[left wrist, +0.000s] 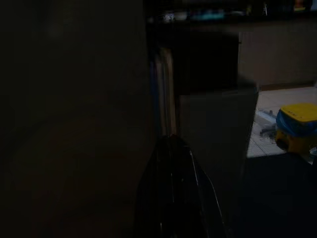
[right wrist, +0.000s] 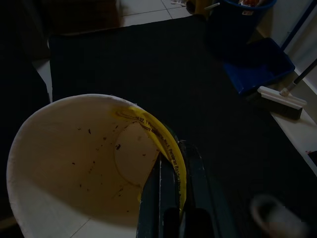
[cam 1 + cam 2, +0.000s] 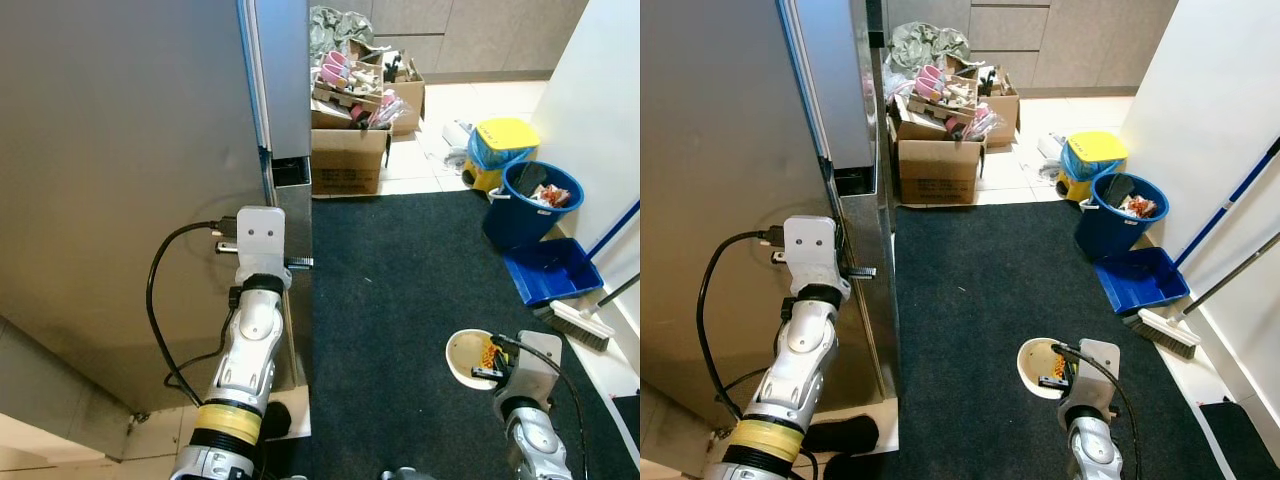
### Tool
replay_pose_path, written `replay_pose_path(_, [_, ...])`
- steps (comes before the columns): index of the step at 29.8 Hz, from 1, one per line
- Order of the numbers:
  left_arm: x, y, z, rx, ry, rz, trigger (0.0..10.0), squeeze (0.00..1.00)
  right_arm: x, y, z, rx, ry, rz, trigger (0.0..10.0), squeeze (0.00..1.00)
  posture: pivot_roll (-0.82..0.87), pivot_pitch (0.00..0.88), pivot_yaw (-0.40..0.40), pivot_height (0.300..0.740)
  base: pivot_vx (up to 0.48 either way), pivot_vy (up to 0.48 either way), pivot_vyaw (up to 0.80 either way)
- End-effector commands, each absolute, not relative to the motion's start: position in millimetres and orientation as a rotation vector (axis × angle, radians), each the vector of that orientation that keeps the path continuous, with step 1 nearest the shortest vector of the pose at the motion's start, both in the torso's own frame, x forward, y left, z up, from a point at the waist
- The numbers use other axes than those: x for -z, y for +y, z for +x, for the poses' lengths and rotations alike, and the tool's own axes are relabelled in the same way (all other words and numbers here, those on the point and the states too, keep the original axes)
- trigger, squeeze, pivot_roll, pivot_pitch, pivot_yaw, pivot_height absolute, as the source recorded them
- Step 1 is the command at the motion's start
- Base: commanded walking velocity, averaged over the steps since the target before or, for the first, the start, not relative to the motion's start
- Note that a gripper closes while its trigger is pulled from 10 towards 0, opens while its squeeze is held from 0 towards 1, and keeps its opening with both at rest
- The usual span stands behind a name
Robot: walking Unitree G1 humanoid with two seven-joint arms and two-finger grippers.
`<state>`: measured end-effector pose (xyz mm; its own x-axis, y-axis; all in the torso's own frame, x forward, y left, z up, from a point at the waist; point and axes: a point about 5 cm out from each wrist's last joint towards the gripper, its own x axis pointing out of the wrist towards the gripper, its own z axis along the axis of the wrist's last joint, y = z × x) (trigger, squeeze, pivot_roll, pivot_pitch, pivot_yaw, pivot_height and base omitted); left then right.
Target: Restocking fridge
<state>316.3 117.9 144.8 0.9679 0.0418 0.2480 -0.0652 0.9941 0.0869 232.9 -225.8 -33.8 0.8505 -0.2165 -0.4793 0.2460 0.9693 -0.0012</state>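
Note:
The tall grey fridge door (image 3: 120, 150) is closed and stands at my left. My left arm is raised against the door's right edge. In the left wrist view my left gripper (image 1: 171, 146) is shut, its tips at the dark seam beside the door. Low on the right, my right gripper (image 2: 174, 156) is shut on the rim of a white paper cup (image 3: 468, 357) with a yellow band inside. The cup (image 2: 74, 163) looks empty apart from small specks and hangs above the dark carpet (image 3: 400, 300).
Open cardboard boxes (image 3: 350, 150) full of clutter stand beyond the fridge. A blue bucket (image 3: 535, 205), a yellow container (image 3: 500, 145), a blue dustpan (image 3: 555, 270) and a brush (image 3: 580, 325) line the white wall on the right.

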Motion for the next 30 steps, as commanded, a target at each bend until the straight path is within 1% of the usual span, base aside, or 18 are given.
replay_pose_path(1, [-147, 115, 318, -0.054, -0.244, 0.093, 4.4, 0.0, 34, -228, 232, 0.254, 0.495, 0.058, 10.0, 0.0, -0.04, 0.055, -0.026, 0.74, 0.0, 0.0, 0.0])
replay_pose_path(2, [-147, 115, 318, -0.054, -0.244, 0.093, 4.4, 0.0, 34, -228, 232, 0.254, 0.495, 0.058, 10.0, 0.0, -0.04, 0.055, -0.026, 0.74, 0.0, 0.0, 0.0])
replay_pose_path(3, [-149, 114, 321, -0.063, -0.248, 0.093, 10.0, 0.0, 34, -228, 233, 0.254, 0.495, 0.058, 10.0, 0.0, -0.04, 0.056, -0.025, 0.74, 0.0, 0.0, 0.0])
replay_pose_path(8, [-157, 116, 331, -0.113, -0.265, 0.11, 10.0, 0.0, 33, -228, 233, 0.255, 0.492, 0.059, 10.0, 0.0, -0.04, 0.059, -0.024, 0.74, 0.0, 0.0, 0.0])
replay_pose_path(21, [-166, 116, 344, -0.136, -0.259, 0.1, 10.0, 0.0, 34, -228, 232, 0.258, 0.495, 0.061, 10.0, 0.0, -0.04, 0.061, -0.026, 0.74, 0.0, 0.0, 0.0])
replay_pose_path(22, [-167, 116, 345, -0.134, -0.262, 0.098, 10.0, 0.78, 34, -228, 232, 0.257, 0.494, 0.061, 10.0, 0.0, -0.04, 0.061, -0.026, 0.74, 0.0, 0.0, 0.0])
replay_pose_path(23, [-167, 116, 345, -0.134, -0.262, 0.098, 10.0, 0.78, 34, -228, 232, 0.257, 0.494, 0.061, 10.0, 0.0, -0.04, 0.061, -0.026, 0.74, 0.0, 0.0, 0.0])
replay_pose_path(24, [-168, 114, 346, -0.123, -0.262, 0.092, 10.0, 1.0, 34, -227, 232, 0.257, 0.494, 0.061, 10.0, 0.0, -0.04, 0.061, -0.026, 0.74, 0.0, 0.0, 0.0])
replay_pose_path(30, [-165, 98, 349, -0.013, -0.226, 0.064, 10.0, 1.0, 34, -227, 233, 0.256, 0.494, 0.062, 10.0, 0.0, -0.04, 0.06, -0.024, 0.74, 0.0, 0.0, 0.0])
